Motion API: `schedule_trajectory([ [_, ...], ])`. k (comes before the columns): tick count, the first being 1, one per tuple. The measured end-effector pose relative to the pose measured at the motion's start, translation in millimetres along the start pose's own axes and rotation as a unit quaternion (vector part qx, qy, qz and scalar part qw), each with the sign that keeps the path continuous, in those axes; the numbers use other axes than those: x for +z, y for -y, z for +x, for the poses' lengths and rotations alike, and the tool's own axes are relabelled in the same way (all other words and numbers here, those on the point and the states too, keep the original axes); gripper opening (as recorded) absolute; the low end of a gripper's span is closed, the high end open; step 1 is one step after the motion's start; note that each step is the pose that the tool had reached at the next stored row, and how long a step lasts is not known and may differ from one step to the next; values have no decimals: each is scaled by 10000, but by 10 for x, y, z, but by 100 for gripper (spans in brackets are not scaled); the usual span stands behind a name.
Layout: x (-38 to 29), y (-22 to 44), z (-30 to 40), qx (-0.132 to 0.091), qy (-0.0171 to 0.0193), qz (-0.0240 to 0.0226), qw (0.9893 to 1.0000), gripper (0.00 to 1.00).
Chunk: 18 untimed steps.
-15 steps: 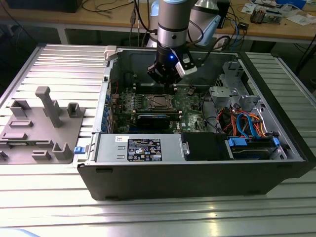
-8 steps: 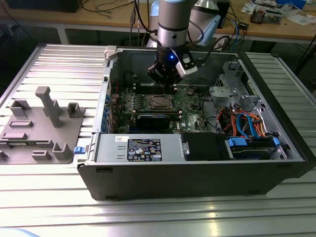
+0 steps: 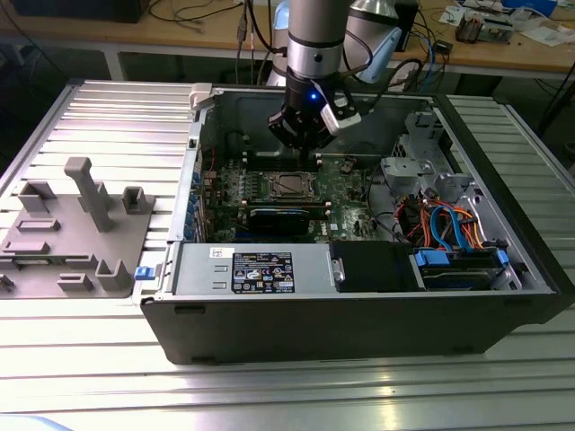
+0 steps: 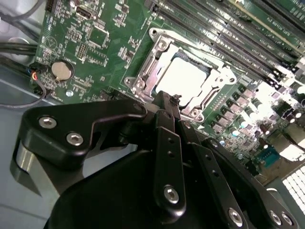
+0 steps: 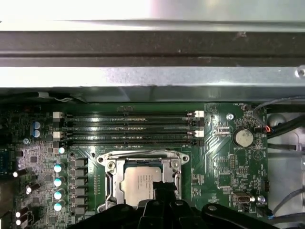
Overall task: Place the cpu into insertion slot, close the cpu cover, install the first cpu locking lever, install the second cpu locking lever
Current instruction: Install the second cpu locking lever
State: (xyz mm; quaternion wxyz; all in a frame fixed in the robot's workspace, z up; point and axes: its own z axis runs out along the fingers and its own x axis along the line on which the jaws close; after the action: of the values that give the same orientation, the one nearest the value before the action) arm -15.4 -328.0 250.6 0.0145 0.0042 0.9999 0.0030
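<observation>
CPU sits seated in the insertion slot at the middle of the green motherboard inside the open computer case, its pale metal top showing through the window of the cpu cover, which lies flat over it in both wrist views. The gripper hangs low over the socket's near edge, its black fingers drawn together at the tips with nothing visible between them, the tips just at the cover's rim; whether they touch the frame cannot be told. In the exterior view the arm comes straight down into the case above the socket, with the memory slots just beyond the socket and the coin battery off to one side. The risk from here lies in how little room there is: a push that lands off the lever wire and on the cover or chip could load the socket unevenly, and a sideways slip of the narrow tips could scrape the board parts crowding the frame. A lever not caught fully under its hook would likely spring back up. The locking levers themselves are hard to make out beside the frame.
</observation>
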Motion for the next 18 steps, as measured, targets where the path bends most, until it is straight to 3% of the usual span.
schedule_trajectory([
  [3, 8, 2, -1, 7, 1, 101, 9999, 11],
  [5, 12, 8, 0, 33, 0, 114, 9999, 11],
  [8, 15, 71, -1, 73, -28, 106, 9999, 11],
  [9, 15, 86, -1, 76, -35, 84, 9999, 11],
  [11, 15, 116, -1, 80, -49, -30, 10000, 11],
  [13, 15, 135, -1, 85, -59, -199, 9997, 11],
  [14, 15, 152, -1, 87, -63, -328, 9994, 11],
  [15, 15, 165, -1, 88, -64, -358, 9993, 11],
  [18, 15, 207, -2, 88, -65, -359, 9993, 11],
])
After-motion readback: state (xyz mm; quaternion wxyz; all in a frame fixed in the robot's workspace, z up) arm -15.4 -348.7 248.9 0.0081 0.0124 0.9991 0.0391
